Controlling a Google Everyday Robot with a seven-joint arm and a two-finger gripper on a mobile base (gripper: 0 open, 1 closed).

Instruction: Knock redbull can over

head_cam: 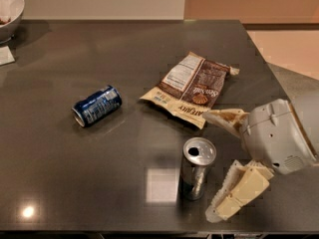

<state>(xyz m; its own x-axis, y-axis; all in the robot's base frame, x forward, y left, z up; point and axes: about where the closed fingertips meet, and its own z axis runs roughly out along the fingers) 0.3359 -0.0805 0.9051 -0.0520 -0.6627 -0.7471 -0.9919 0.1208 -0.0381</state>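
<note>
Redbull can (197, 176) upright on the counter (99, 183), my gripper (214, 166) just right of it — fingers (244, 190) spread wide, holding nothing — blue can (96, 105) lying well left, snack bag (192, 88) behind.

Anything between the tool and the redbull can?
Nothing visible. The open tool sits just right of the upright redbull can. The snack bag lies behind them, and the dark blue can lies on its side far left.
</note>
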